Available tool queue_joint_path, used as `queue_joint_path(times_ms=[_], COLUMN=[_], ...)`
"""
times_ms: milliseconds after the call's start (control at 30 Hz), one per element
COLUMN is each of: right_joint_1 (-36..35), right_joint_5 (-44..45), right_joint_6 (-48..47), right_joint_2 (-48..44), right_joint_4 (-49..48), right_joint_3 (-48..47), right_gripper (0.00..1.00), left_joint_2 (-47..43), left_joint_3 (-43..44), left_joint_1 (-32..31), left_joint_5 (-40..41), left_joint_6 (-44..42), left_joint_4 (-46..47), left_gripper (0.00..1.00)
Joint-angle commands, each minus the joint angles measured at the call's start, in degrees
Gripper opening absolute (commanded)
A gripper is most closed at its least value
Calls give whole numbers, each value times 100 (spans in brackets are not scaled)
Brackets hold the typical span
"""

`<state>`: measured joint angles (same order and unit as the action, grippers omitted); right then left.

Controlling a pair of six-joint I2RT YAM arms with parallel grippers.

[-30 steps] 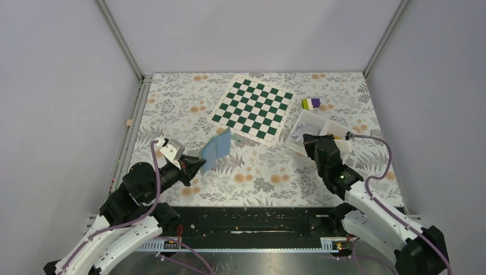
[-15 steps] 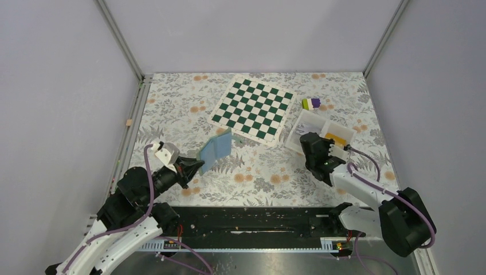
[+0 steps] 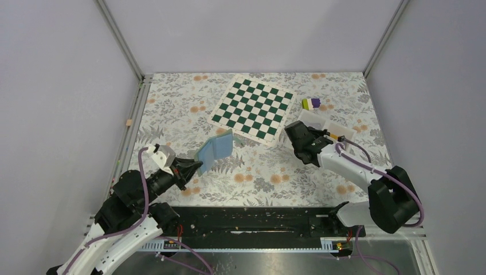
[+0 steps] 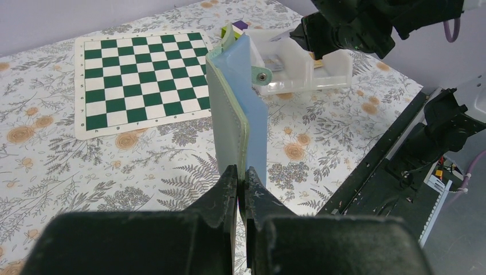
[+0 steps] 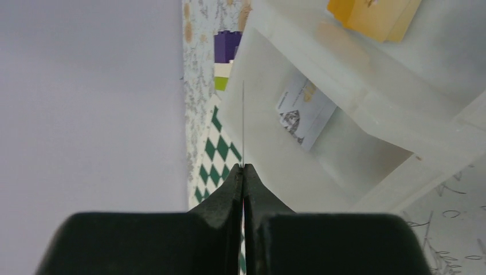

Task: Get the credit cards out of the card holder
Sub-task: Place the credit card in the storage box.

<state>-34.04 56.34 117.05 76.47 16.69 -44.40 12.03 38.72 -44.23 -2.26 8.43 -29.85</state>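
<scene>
Edge-on credit card (image 5: 243, 120), clamped in right gripper (image 5: 243, 169), now carried above tray (image 5: 367, 106) for deposit; left gripper (image 4: 240, 175) pinches card holder (image 4: 229, 114).

The card holder (image 4: 232, 123), a thin bifold with a pale green outer cover and light blue lining, stands upright and slightly ajar above the floral tabletop, its lower edge pinched in the closed left gripper (image 4: 240, 175); a round snap stud shows on the tab near its top. An orange-yellow card (image 5: 372, 17) lies in one compartment of the white tray (image 5: 390, 143). A whitish card (image 5: 304, 112) with dark print lies flat on the floor of the neighbouring compartment. A third card (image 5: 243, 123), seen edge-on as a thin pale line, is clamped in the right gripper (image 5: 243, 172) over the tray's edge.
</scene>
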Motion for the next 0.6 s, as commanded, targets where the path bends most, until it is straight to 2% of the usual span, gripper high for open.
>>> queue_joint_path(times_ms=[0, 133, 567], right_joint_1=[-37, -18, 209], right_joint_5=[382, 180, -37], right_joint_6=[3482, 3811, 3719], right_joint_2=[415, 774, 1393], right_joint_4=[1510, 1607, 1371], right_joint_3=[-392, -475, -1128], right_gripper=[0, 0, 0], left_joint_2=[-3, -19, -44], left_joint_3=[-40, -37, -59], left_joint_1=[-27, -38, -154], left_joint_5=[56, -2, 33], left_joint_6=[-61, -52, -60], left_joint_4=[388, 378, 392], left_gripper=[0, 0, 0])
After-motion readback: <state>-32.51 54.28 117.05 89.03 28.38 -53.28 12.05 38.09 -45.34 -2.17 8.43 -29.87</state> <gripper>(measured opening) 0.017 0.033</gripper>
